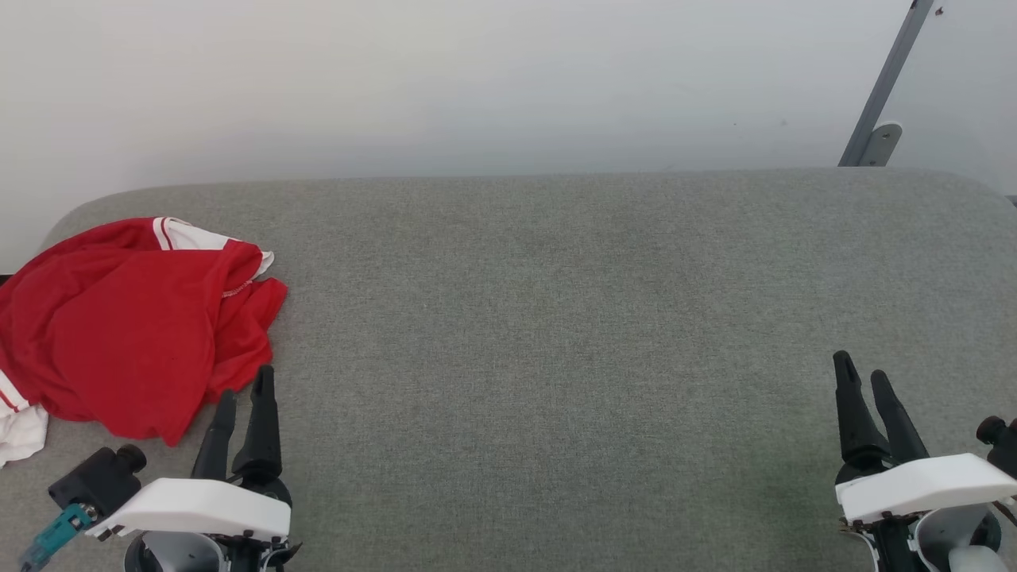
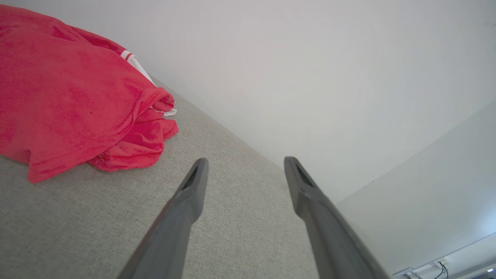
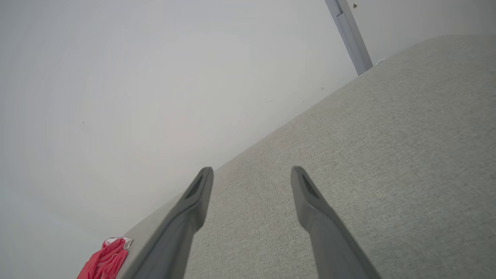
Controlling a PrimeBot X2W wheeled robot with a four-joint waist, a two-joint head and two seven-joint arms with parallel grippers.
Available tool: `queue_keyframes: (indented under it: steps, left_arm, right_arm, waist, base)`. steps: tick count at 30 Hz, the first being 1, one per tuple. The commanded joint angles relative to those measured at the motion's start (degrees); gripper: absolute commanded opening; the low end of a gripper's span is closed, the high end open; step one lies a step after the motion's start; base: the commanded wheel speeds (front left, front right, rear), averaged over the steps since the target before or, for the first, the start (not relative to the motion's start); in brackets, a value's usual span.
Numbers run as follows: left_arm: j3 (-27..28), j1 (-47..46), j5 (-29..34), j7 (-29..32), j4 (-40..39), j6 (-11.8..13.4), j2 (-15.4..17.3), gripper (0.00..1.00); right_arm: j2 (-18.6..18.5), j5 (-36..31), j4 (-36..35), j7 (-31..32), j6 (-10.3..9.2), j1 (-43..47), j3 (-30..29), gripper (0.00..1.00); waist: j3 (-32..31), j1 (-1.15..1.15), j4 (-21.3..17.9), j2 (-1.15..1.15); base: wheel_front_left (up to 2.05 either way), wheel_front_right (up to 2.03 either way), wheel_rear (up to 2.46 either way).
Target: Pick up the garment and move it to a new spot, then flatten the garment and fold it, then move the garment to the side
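item: red jersey garment (image 1: 127,334) with white, red-striped sleeve trim. condition: crumpled in a loose heap, lettering not visible. location: far left end of the grey woven-fabric surface (image 1: 556,318), one white sleeve end at the near left edge of the head view.

left gripper (image 1: 245,382), two long dark fingers: just right of and nearer than the heap's near hem, tips pointing to the far side. in the left wrist view the garment (image 2: 69,97) lies left of the gripper (image 2: 245,161), a strip of bare fabric between them; no contact. jaws spread wide, nothing between them.

right gripper (image 1: 860,365): near right end of the surface, well apart from the garment. jaws likewise spread wide (image 3: 252,169) and empty over bare fabric; a red corner of the garment (image 3: 104,259) shows far off at lower left.

background: plain white wall (image 1: 477,79) behind the surface; slanted grey metal bar (image 1: 882,87) at far right.
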Motion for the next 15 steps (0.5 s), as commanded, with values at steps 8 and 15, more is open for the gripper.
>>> queue_keyframes:
  steps: [8, 15]
  left_arm:
    - [0.77, 0.19, 6.62, -1.58, -1.23, -1.72, -0.76, 1.00]
    - [1.22, 0.54, 11.76, -2.72, -1.79, -2.66, -1.49, 1.00]
  right_arm:
    - [-0.45, -5.44, -1.92, -1.74, 0.24, 0.17, 0.03, 1.00]
    - [-0.67, -9.77, -2.63, -2.89, 0.25, 0.58, 0.21, 1.00]
  waist:
    - [0.07, 0.00, -0.01, 0.00]
    - [0.14, 0.00, -0.01, 0.00]
  base:
    - [0.00, 0.00, 0.00]
    - [0.00, 0.00, 0.00]
